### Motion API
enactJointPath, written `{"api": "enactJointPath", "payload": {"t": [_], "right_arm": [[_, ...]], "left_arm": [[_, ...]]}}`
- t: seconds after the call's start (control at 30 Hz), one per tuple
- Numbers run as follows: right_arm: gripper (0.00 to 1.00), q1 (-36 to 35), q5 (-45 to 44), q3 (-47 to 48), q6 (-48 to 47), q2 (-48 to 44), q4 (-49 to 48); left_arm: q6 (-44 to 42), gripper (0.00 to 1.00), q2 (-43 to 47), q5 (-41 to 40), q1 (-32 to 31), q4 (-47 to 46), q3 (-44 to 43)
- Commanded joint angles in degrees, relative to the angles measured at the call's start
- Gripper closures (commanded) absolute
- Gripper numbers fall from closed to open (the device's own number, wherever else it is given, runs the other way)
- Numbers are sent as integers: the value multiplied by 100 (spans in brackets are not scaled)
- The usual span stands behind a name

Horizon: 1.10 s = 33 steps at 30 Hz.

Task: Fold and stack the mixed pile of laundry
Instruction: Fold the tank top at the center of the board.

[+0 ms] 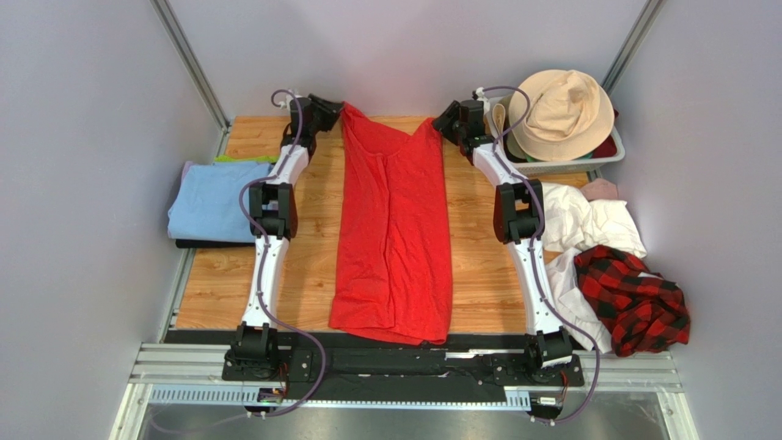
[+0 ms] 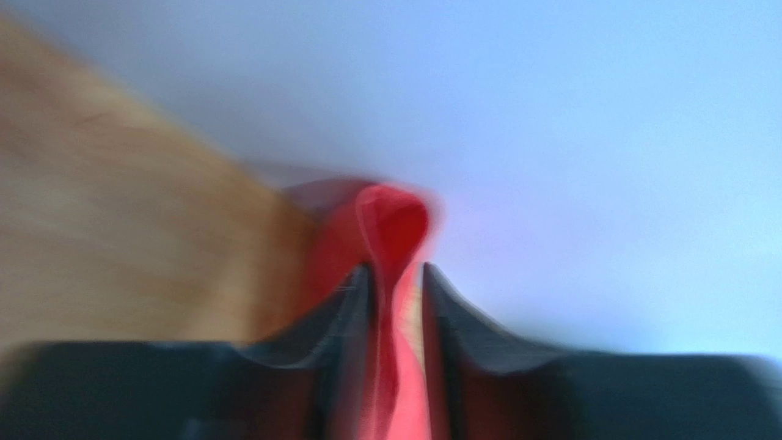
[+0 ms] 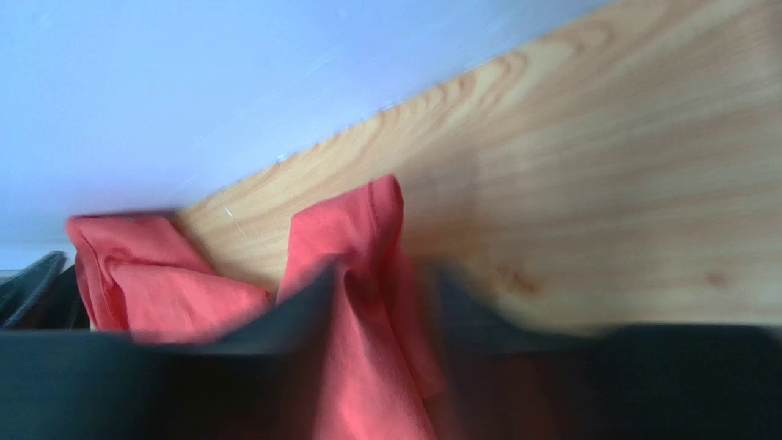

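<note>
A large bright red T-shirt (image 1: 395,238) lies stretched lengthwise down the middle of the pale wooden table (image 1: 220,284). One end reaches the near edge by the arm bases, the other the far end. Both arms reach out to that far end. The left gripper (image 1: 335,110) is at the shirt's far left corner and the right gripper (image 1: 443,117) at its far right corner, with the cloth dipping in a V between them.

From each wrist camera, red fabric runs up between the two dark fingers. Both views are smeared with blur, so I cannot tell whether either pair of fingers is pinching the cloth or standing loose around it.

The rest of the laundry sits to the right of the right arm. Crumpled white cloths (image 1: 587,225) lie just beside it, and a bunched red-and-black plaid shirt (image 1: 638,298) touches them on the near side. A small pink piece (image 1: 601,189) shows at their far side.

Beyond that is a white slatted basket (image 1: 601,158) with a beige bucket hat (image 1: 560,110) on top. On the left edge of the table a folded light blue cloth (image 1: 216,202) rests on a black one (image 1: 206,243)
</note>
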<state>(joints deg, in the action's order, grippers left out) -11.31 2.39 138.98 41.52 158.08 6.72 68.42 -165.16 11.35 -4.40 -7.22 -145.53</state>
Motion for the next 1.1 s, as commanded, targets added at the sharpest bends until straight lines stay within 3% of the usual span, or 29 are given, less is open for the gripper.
{"api": "enactJointPath", "payload": {"t": [0.0,0.17,0.33,0.47,0.53,0.67,0.83,0.97,1.07], "right_arm": [[24,103,226,613,-64,144,-628],[23,94,323,36,-319,-495,-497],[23,24,148,-1055,-810,-1541,-40],[27,-90,156,-2215,-1119,-2447,-101],[34,-187,392,-2427,-1225,-2676,48],[46,-459,823,-2437,-1471,-2739,645],[37,-890,1175,-2226,-1559,-2546,945],[46,-1154,1412,-1937,-1551,-2248,902],[45,-1251,1834,-1639,-1296,-2028,813]], "left_arm": [[-74,1,-227,-99,-113,-552,-722],[-962,5,614,42,-35,-42,-47],[-1540,5,1257,253,98,1300,359],[-1911,4,1776,192,98,1803,701],[-1964,4,1812,227,98,1768,799],[-1851,12,1620,332,89,1672,693],[-1622,16,1101,183,45,1320,220],[-1244,25,556,43,45,865,-150],[-1051,28,345,-89,45,758,-230]]}}
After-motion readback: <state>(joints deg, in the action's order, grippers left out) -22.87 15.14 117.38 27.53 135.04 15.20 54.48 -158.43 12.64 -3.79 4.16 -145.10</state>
